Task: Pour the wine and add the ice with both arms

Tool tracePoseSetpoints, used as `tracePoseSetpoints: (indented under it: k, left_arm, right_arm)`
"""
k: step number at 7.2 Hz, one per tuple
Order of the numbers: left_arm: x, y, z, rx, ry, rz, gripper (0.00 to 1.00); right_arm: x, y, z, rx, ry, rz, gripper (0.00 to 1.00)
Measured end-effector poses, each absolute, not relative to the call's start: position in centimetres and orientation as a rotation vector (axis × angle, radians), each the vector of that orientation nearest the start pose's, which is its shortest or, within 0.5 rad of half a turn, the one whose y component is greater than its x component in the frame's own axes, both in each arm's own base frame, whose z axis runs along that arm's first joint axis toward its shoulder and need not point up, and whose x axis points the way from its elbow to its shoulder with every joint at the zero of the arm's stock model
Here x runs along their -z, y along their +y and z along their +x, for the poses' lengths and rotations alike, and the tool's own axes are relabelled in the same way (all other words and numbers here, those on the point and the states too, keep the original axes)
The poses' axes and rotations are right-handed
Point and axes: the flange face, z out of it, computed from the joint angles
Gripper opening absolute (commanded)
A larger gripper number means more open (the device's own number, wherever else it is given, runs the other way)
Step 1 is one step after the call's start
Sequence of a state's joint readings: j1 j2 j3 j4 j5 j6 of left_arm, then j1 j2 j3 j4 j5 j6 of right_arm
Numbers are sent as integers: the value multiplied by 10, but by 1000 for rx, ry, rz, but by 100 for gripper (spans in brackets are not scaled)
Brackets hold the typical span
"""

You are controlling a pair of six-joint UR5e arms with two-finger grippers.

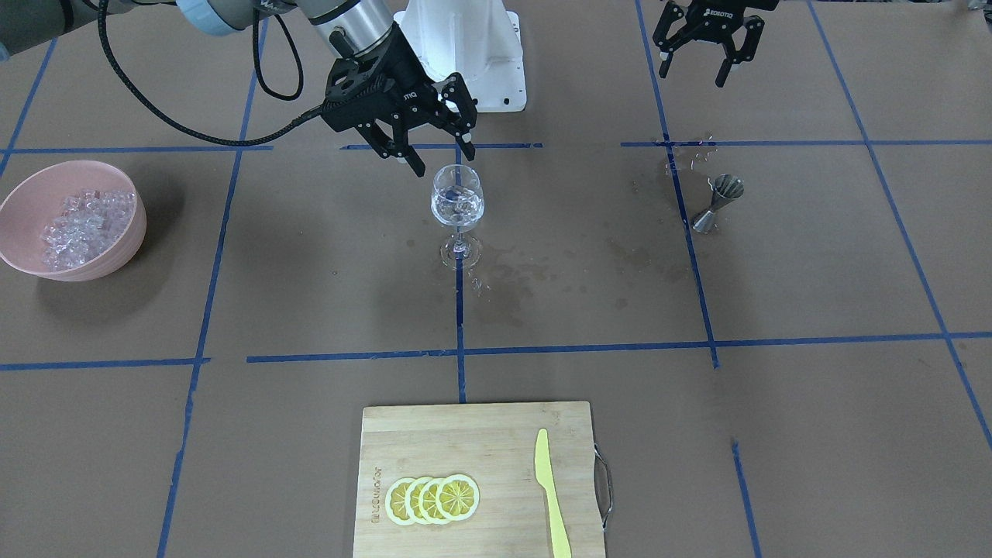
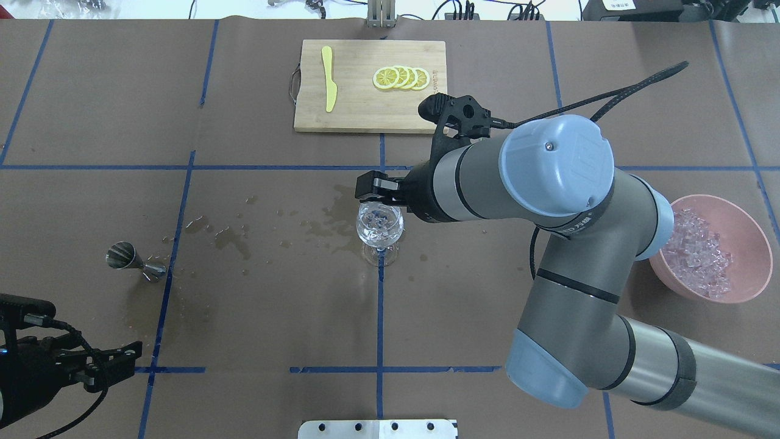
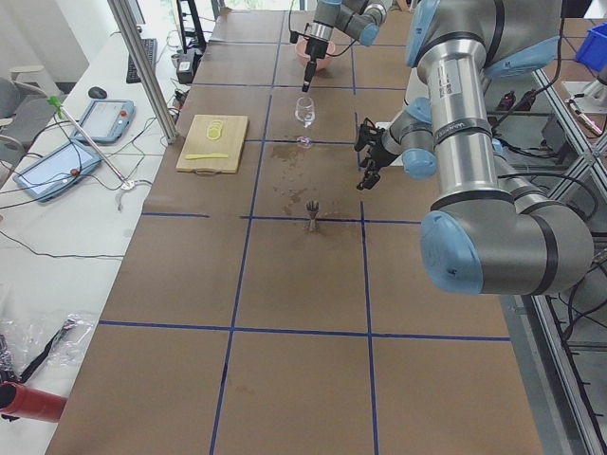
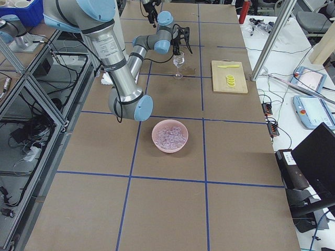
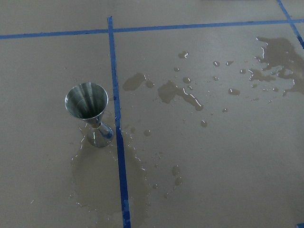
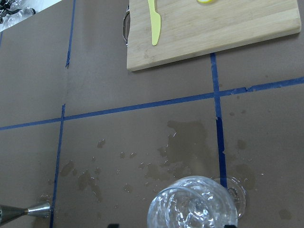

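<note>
A clear stemmed glass (image 1: 457, 203) stands at the table's middle with several ice cubes in its bowl; it also shows in the overhead view (image 2: 379, 225) and the right wrist view (image 6: 192, 206). My right gripper (image 1: 438, 155) hangs open and empty just above the glass, on its robot side. A heap of ice (image 1: 85, 225) fills a pink bowl (image 1: 23, 201), far to the right arm's side. My left gripper (image 1: 694, 75) is open and empty, held back near the robot's edge, seen also in the overhead view (image 2: 113, 363).
A steel jigger (image 1: 717, 203) stands upright in front of the left gripper, among wet spill marks (image 5: 180, 92). A wooden cutting board (image 1: 465, 442) with lemon slices (image 1: 432, 498) and a yellow knife (image 1: 550, 496) lies at the operators' edge.
</note>
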State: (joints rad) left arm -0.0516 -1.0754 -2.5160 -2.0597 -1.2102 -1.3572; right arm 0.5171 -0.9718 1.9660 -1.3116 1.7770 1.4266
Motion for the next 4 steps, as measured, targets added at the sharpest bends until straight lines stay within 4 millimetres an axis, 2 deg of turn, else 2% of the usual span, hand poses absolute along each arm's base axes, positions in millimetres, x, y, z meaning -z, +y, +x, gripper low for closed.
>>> tracePoseSetpoints:
  k: [2, 4]
  left_arm:
    - [-330, -206, 254, -53, 865, 449, 100]
    - [-323, -241, 218, -138, 854, 492, 100]
  right_arm:
    - [-113, -386, -442, -204, -1253, 241, 100]
    - [-108, -392, -432, -218, -1259, 250, 100]
